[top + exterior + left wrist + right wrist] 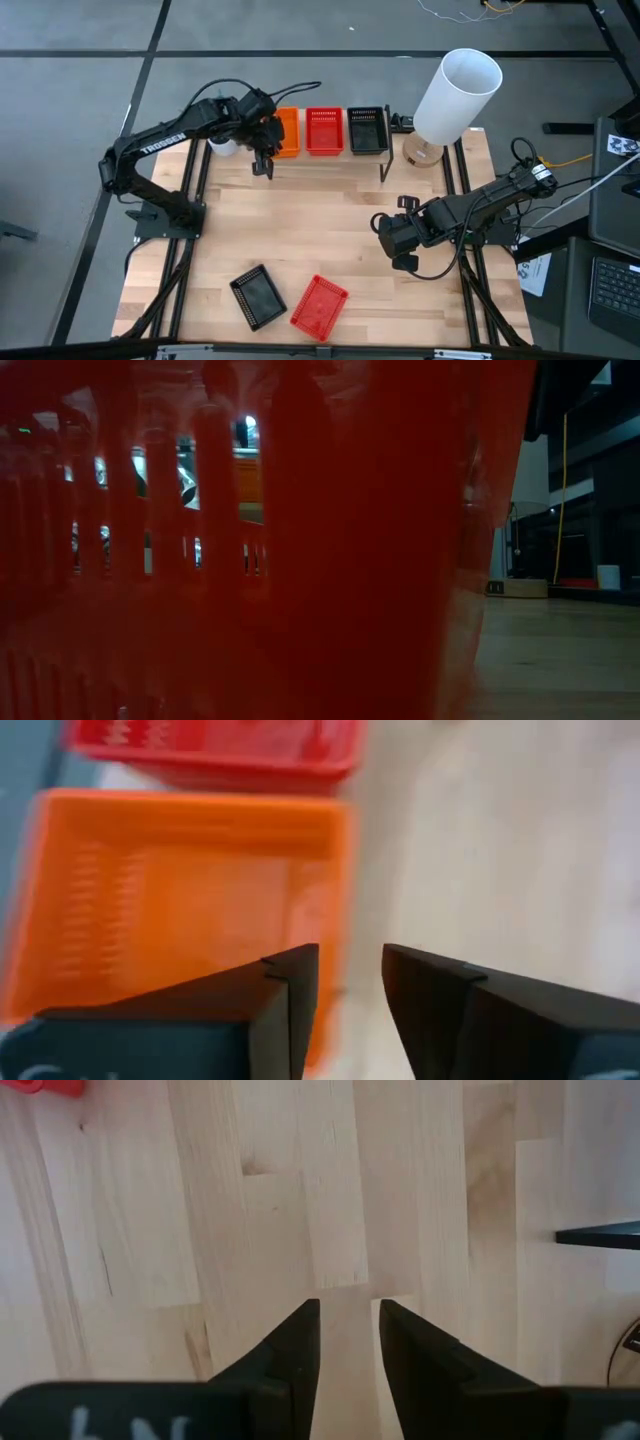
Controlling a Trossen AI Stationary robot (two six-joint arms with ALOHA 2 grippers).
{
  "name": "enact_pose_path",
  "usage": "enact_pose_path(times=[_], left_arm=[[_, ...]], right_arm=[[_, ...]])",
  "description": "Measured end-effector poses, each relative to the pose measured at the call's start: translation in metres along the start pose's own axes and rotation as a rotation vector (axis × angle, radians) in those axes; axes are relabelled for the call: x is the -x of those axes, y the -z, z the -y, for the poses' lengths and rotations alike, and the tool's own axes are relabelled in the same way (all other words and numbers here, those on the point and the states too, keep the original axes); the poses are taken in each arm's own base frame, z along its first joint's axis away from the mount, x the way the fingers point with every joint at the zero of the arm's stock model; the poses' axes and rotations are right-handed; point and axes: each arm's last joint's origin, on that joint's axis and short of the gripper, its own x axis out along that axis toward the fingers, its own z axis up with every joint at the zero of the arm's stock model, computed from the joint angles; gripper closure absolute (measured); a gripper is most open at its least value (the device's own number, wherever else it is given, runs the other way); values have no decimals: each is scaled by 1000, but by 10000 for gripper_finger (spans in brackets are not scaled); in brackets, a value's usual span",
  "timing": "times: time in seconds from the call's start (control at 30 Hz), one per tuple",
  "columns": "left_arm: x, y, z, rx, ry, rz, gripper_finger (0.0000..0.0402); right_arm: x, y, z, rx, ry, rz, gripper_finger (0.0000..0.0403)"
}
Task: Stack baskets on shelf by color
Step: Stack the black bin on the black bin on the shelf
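Observation:
The shelf (330, 158) stands at the table's far edge and bears an orange basket (288, 131), a red basket (324, 130) and a black basket (368, 130) side by side. My left gripper (263, 158) hovers by the orange basket's near left corner, open by a narrow gap and empty. In the left wrist view (350, 980) it is over the edge of the orange basket (180, 890), with the red basket (215, 750) beyond. A black basket (258, 296) and a red basket (320, 306) lie flat near the table's near edge. My right gripper (390, 236) waits over bare wood on the right, narrowly open (348, 1320).
A tall white cylinder on a round wooden base (455, 95) stands at the shelf's right end. The near red basket (250, 560) fills most of the low view. Bare wood (320, 220) lies between the shelf and the two loose baskets.

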Motion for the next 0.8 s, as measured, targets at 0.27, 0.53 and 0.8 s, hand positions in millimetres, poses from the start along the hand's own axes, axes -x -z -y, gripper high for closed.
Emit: enact_pose_path(times=[0.27,0.53,0.8], left_arm=[[19,11,66,224,549,-168,297],[-8,63,183,255,536,-523,298],[-31,99,275,418,657,-247,298]], right_arm=[[0,0,0,0,0,0,298],[0,-1,1,6,52,35,298],[0,-1,1,51,53,34,298]])
